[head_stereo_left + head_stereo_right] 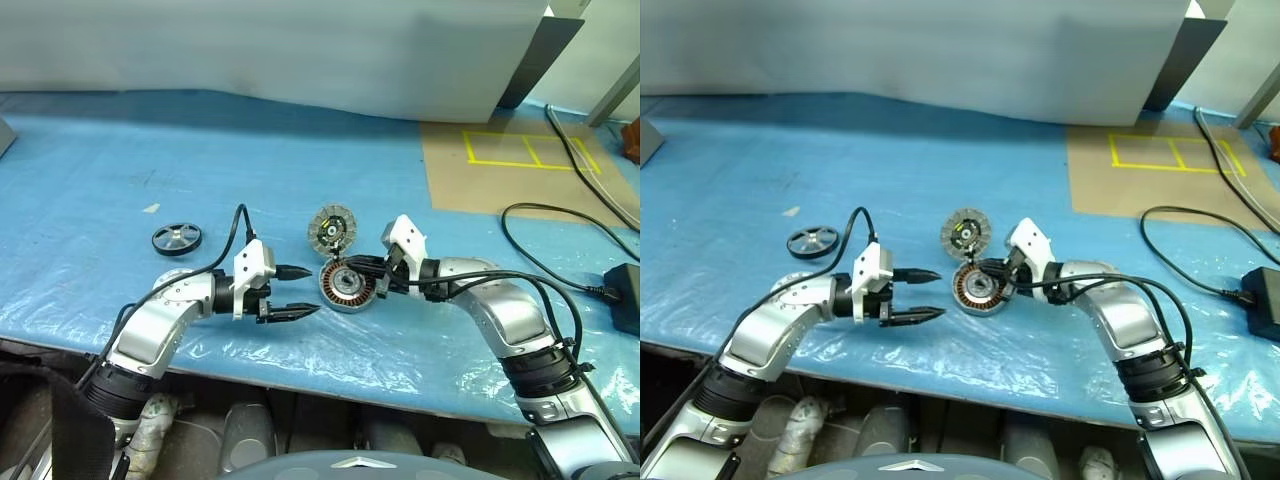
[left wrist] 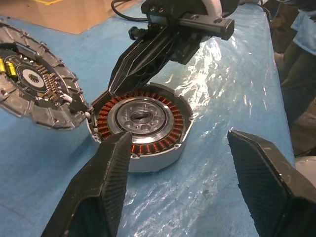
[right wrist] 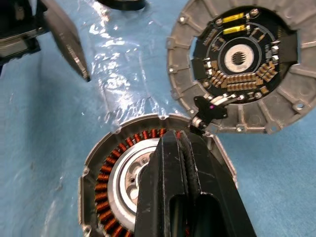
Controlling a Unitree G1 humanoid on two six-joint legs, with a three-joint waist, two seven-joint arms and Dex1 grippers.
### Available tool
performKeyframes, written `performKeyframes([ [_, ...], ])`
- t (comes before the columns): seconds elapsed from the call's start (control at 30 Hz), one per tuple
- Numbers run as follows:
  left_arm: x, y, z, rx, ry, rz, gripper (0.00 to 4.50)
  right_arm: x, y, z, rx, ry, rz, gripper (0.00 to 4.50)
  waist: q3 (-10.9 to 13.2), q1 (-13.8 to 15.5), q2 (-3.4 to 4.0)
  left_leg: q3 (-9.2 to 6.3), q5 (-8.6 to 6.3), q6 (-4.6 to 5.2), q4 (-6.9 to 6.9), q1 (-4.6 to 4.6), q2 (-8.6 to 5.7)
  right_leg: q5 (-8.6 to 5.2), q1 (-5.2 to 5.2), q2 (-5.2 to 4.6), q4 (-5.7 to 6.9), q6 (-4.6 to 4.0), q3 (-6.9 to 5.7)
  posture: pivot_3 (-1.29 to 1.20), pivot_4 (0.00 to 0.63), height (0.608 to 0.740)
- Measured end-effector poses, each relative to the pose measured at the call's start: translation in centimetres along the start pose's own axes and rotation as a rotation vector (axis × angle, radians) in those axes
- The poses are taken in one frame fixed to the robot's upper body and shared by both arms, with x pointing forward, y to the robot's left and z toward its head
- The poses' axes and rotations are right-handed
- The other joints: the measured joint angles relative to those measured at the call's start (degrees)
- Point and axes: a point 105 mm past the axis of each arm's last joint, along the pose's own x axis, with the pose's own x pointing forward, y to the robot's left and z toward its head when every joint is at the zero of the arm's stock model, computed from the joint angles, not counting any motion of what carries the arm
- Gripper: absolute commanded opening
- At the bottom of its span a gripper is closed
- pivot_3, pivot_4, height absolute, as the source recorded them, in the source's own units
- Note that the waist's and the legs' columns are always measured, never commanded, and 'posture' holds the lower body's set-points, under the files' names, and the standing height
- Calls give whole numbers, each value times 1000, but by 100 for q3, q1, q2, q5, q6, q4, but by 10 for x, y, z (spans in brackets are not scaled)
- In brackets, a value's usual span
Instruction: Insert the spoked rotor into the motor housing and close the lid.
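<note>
Blue plastic sheeting covered the desk. At its near middle sat the motor housing, copper windings exposed, lid hinged open behind. The right gripper, fingers clenched empty, pressed its rim. The released left gripper should probably fetch the black-rimmed spoked rotor, far left.

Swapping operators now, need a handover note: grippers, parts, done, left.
Left gripper: open, empty, just left of the motor housing.
Right gripper: shut, fingers over the housing's rim near the hinge; holds nothing that I can see.
Housing on the blue sheet, copper windings exposed; lid swung open behind it.
Spoked rotor lies flat on the table, far to the left, untouched.
Done: lid open. Left: pick up rotor, seat it in housing, close lid.
</note>
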Motion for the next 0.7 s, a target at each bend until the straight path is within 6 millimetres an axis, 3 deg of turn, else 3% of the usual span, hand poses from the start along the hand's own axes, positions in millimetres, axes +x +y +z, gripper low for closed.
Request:
performKeyframes([
  [0.1, -1, -1, -2, -5, 2, -1, 3279, -4, -1, -1, -68, 55, 23, 643, 0, -1, 0, 0, 0, 0, 1, -4, 0, 0, -4, 0, 0, 0, 1, 0, 150, 740],
  [0.47, -3, -1, -8, -8, 2, -3, 3279, 5, 0, 4, -222, 111, 110, 4343, 0, -7, 0, 0, 0, 1, 6, -6, 1, 0, -6, 0, 3, -1, 3, 0, 150, 740],
  [0.7, -3, -1, -10, -3, 0, 1, 3279, 8, 4, -4, -207, 129, 144, 4451, 0, -7, 0, 0, 0, 2, 9, -18, 1, 0, -17, 0, 5, -1, 1, 0, 150, 740],
])
